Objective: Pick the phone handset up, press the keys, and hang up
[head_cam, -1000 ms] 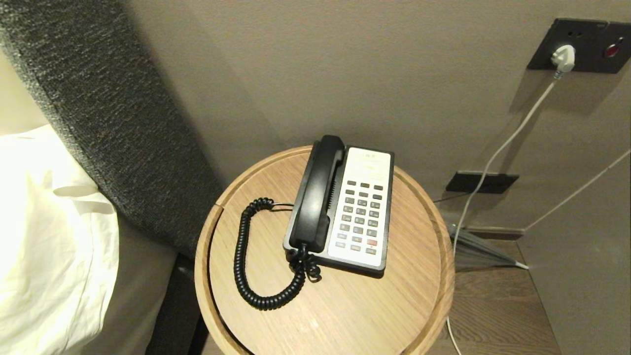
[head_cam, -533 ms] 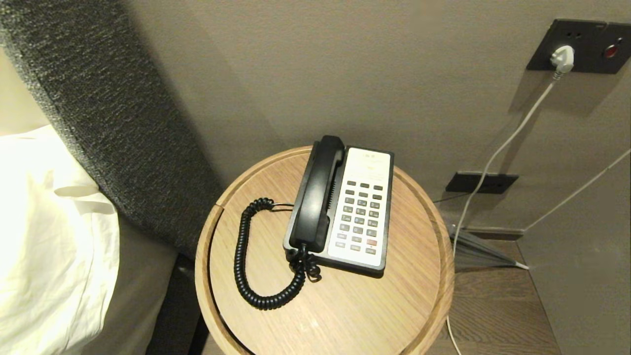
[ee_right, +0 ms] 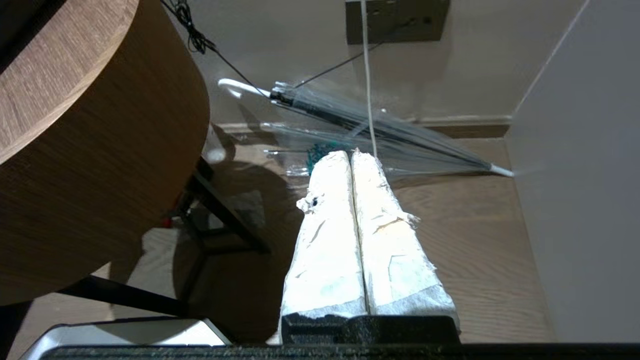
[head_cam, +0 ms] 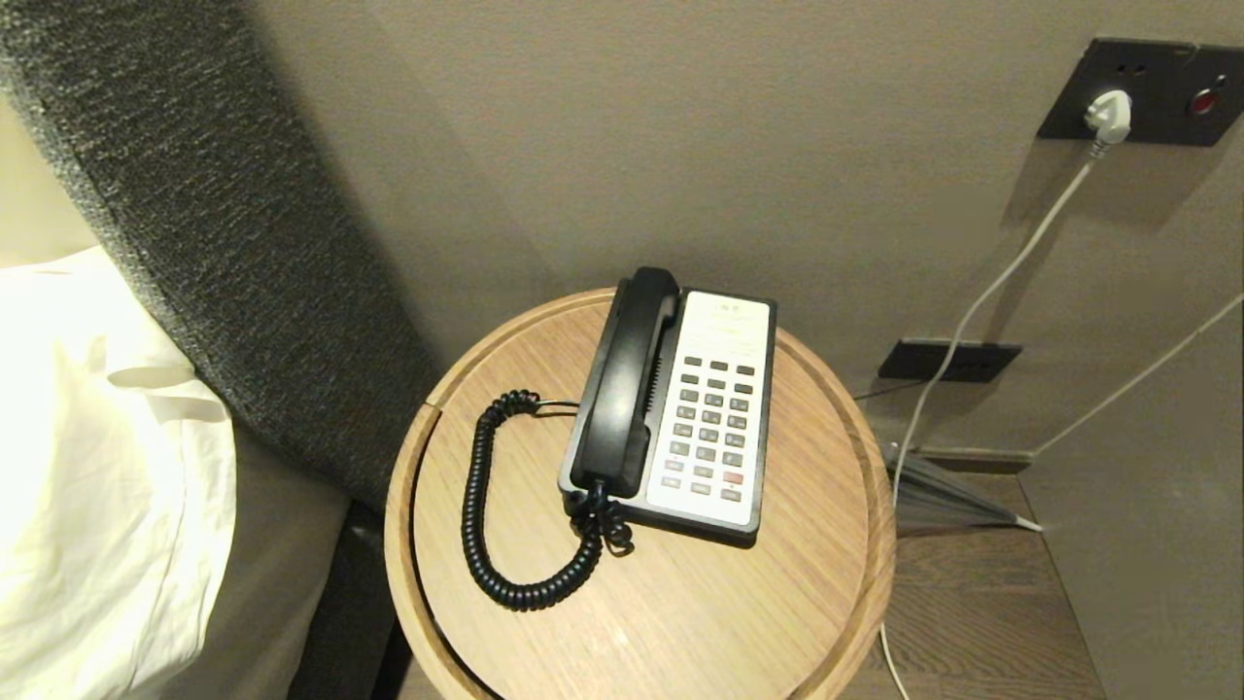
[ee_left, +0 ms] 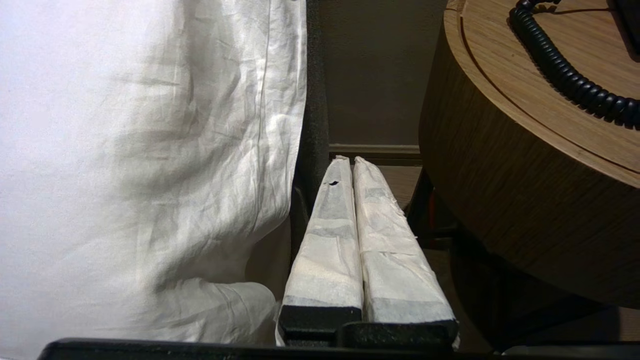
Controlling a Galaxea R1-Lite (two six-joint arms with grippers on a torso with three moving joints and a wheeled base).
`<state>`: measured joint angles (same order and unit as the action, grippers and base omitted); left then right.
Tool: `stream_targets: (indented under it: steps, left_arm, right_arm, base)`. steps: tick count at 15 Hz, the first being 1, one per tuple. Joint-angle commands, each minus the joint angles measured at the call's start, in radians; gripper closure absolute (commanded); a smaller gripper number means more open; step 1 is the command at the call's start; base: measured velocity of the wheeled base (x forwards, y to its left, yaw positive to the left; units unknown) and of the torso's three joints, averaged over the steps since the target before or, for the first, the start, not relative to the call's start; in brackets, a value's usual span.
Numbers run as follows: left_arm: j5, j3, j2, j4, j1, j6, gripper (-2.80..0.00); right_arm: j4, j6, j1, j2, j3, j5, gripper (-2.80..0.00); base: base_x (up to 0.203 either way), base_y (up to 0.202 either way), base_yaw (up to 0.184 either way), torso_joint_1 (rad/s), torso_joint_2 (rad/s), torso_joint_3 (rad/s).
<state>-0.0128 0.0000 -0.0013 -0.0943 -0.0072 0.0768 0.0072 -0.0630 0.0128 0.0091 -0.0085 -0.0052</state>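
— So, where does the phone handset (head_cam: 625, 381) sit?

— It lies in its cradle along the left side of the phone base (head_cam: 702, 411), slim and glossy black with rounded ends, running from the far edge of the round table (head_cam: 680, 622) toward the middle. Its coiled cord (head_cam: 486, 525) leaves the near end, loops out toward the table's left edge and curls back.

— How much room is around it?

— The near half of the tabletop is bare wood, and a strip on the right of the base is open too. The far edge sits close to the wall (head_cam: 680, 126). On the left, a dark textured headboard (head_cam: 194, 214) and white bedding (head_cam: 87, 467) stand close to the table's rim.

— And the materials?

— The table is light wood grain with a raised lip around the top and a deep curved side. The base has a white face with rows of small dark keys in a black frame. A white plug (head_cam: 1109, 114) sits in a dark wall socket, its cable trailing down to the wooden floor (head_cam: 982, 603), where what looks like a clear folded umbrella (ee_right: 380, 130) lies by the skirting.

— The grippers?

— The left gripper (ee_left: 348, 162) hangs low between the bedding and the table's side, its white-wrapped fingers pressed together with nothing between them. The right gripper (ee_right: 350, 155) points down at the floor beside the table's right edge, fingers likewise closed and empty.
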Motion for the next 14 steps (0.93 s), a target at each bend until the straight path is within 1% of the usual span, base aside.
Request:
stream_targets:
  steps: [1,4,6,8,9,10,14]
  left_arm:
    - [-0.001,0.04,0.001,-0.001,0.0,0.002,0.0]
    - [-0.003,0.04,0.001,-0.001,0.0,0.003,0.0]
    - [-0.002,0.04,0.001,-0.001,0.0,0.002,0.0]
    - [0.0,0.04,0.001,-0.001,0.0,0.0,0.0]
    - [-0.003,0.04,0.001,0.001,0.0,0.003,0.0]
    - [-0.001,0.04,0.001,0.001,0.0,0.003,0.0]
    - [-0.001,0.04,0.001,-0.001,0.0,0.003,0.0]
  right_arm:
    - [0.002,-0.001,0.0,-0.01,0.001,-0.002,0.0]
    - [0.083,0.003,0.0,-0.009,-0.024,-0.003,0.0]
    - [0.076,0.008,0.0,-0.009,-0.022,0.0,0.0]
    - [0.049,0.08,0.0,-0.009,-0.011,0.006,0.0]
    - [0.037,0.063,0.0,-0.009,-0.008,0.008,0.0]
    - [0.034,0.071,0.0,-0.009,-0.007,0.01,0.0]
    - [0.033,0.055,0.0,-0.009,-0.007,0.004,0.0]
  base:
    - [0.0,0.0,0.0,0.0,0.0,0.0]
    - [0.0,0.0,0.0,0.0,0.0,0.0]
    - [0.0,0.0,0.0,0.0,0.0,0.0]
    - [0.0,0.0,0.0,0.0,0.0,0.0]
    - [0.0,0.0,0.0,0.0,0.0,0.0]
    - [0.0,0.0,0.0,0.0,0.0,0.0]
    - [0.0,0.0,0.0,0.0,0.0,0.0]
